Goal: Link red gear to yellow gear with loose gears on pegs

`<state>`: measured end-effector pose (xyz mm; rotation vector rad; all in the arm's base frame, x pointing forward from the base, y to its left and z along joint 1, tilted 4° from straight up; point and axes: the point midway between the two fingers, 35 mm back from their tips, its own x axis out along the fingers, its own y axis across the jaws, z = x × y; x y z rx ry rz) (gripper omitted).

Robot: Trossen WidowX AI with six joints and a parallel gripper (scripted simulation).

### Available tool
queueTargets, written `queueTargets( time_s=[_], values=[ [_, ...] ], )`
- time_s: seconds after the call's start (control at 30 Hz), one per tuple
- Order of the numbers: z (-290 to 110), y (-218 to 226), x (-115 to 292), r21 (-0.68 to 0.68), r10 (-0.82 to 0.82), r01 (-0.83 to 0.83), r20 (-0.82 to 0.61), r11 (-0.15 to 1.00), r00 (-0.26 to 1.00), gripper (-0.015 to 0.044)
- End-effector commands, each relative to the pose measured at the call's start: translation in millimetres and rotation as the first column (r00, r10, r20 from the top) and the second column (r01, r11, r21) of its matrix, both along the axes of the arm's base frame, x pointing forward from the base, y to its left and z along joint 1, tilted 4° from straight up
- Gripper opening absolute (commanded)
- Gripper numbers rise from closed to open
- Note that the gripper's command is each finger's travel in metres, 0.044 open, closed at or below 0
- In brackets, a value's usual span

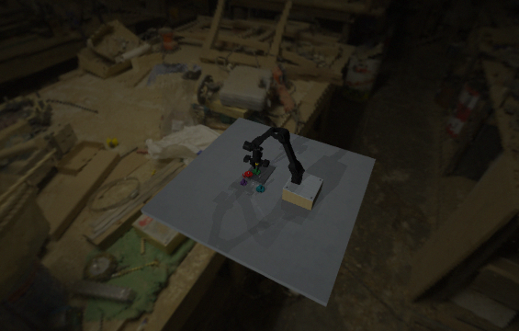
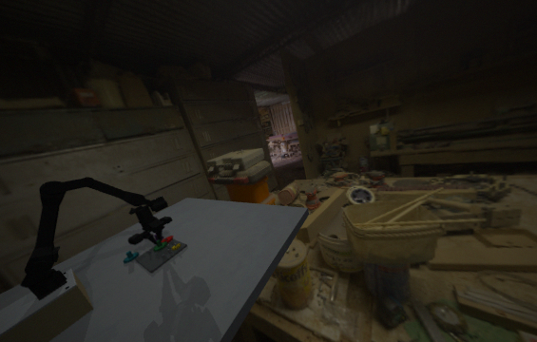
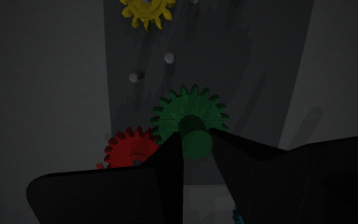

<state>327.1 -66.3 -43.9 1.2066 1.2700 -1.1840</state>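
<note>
My gripper point(image 3: 194, 136) is shut on the stem of the green gear point(image 3: 190, 107) point(image 2: 160, 246) point(image 1: 256, 172), over the grey board point(image 3: 260, 65) point(image 2: 153, 265) point(image 1: 266, 175). The green gear's teeth are close beside the red gear point(image 3: 130, 149) point(image 1: 248, 174) point(image 2: 167, 238) in the wrist view; whether it sits flat I cannot tell. The yellow gear point(image 3: 148, 11) point(image 2: 176, 247) is at the board's other end. Bare pegs point(image 3: 169, 58) show between yellow and green, one more peg point(image 3: 134, 77) to their right. A teal gear point(image 1: 260, 188) point(image 2: 130, 256) and a purple gear point(image 1: 243, 182) stand on the table.
The grey table point(image 1: 287, 244) point(image 2: 230, 228) carries the board and the arm's wooden base block point(image 1: 298, 198) point(image 2: 70, 311). The teal gear stands off the board on the base side; the purple gear stands near the red gear. The arm's dark shadows fall across the table.
</note>
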Motion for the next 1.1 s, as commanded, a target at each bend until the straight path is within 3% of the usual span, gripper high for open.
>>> queueTargets(
  time_s=[0.0,0.5,1.07],
  values=[
    [-1.6,0.0,-0.2,-0.004,-0.035,0.035,-0.005,0.999,0.999,0.0],
    [-3.7,-0.8,-0.9,-0.012,-0.28,0.28,-0.013,0.96,0.96,0.0],
    [-6.2,0.2,-1.7,-0.004,-0.052,0.052,-0.005,0.999,0.999,0.0]
  ],
)
